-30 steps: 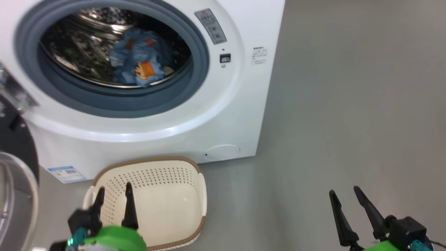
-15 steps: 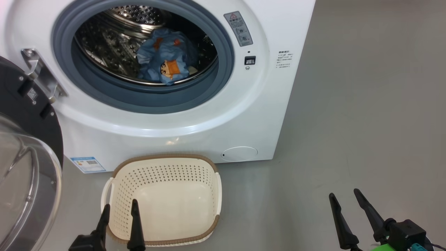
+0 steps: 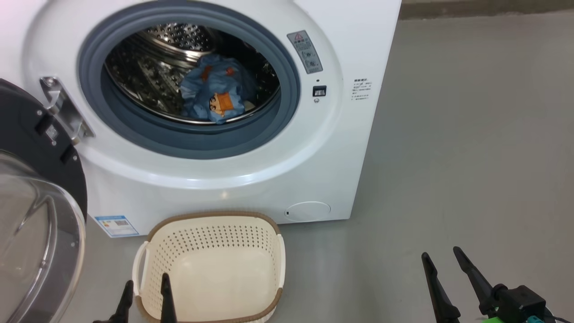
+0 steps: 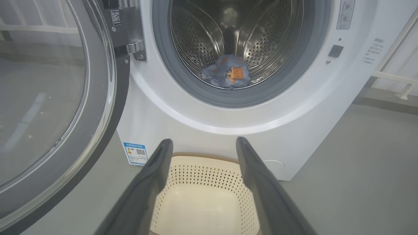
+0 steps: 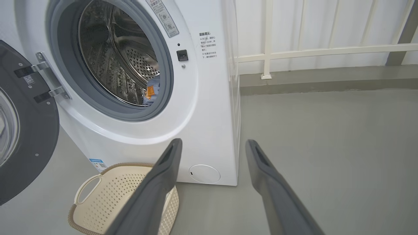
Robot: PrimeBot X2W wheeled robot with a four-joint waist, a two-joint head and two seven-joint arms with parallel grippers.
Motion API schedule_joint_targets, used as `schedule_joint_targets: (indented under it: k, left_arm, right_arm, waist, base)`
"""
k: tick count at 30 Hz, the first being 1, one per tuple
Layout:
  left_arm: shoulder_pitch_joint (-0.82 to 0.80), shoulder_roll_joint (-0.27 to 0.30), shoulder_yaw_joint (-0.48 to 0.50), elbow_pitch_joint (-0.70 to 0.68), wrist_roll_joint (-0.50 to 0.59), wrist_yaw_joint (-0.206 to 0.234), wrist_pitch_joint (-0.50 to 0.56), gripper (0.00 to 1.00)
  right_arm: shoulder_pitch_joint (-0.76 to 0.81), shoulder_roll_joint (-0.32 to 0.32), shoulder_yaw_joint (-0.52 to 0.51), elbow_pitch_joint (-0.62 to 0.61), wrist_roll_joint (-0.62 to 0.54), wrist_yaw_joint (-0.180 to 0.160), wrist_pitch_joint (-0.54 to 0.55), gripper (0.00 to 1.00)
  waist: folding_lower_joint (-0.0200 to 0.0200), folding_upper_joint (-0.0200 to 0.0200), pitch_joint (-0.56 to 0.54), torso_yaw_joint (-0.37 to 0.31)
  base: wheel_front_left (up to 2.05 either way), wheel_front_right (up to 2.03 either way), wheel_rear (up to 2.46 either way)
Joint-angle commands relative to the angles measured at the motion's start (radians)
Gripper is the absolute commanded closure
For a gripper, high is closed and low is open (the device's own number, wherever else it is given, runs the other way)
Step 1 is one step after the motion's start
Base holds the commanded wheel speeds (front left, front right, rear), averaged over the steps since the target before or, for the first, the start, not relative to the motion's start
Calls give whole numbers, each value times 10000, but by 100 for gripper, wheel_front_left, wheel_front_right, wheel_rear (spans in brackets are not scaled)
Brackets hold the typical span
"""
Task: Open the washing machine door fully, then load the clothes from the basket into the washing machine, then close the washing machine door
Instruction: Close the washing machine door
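Left gripper at seven o'clock in the head view: slim, dark, tapered fingers spread wide, nothing between them, tips showing against the basket. It's cream perforated plastic, a rounded rectangle with a brown woven-look rim. Right gripper at five o'clock, just as wide and empty, over smooth grey floor. Up at twelve, the washing machine, glossy white. The clothes, crumpled blue with orange prints, lie in its dimpled steel drum. The washing machine door, a black ring with a clear dome, hangs open at nine.

Washing machine door, left side off-frame
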Motion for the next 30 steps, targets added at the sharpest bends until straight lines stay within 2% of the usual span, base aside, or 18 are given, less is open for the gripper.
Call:
schedule_joint_targets:
  k: [1, 26, 30]
  left_arm:
    - [-77, 114, 384, -299, 131, -22, -64, 0]
    - [68, 114, 639, -429, 94, -97, -65, 0]
    - [73, 114, 638, -369, 195, -1, -65, 0]
  right_arm:
    - [30, -163, 259, -216, -97, 100, -48, 0]
    - [196, -311, 541, -215, -80, 100, -48, 0]
    - [184, -314, 527, -219, -79, 100, -48, 0]
  waist:
    - [0, 0, -129, -11]
    - [0, 0, -462, -269]
    - [0, 0, -435, -282]
  base:
    - [0, 0, 0]
    - [0, 0, 0]
    - [-6, 6, 0]
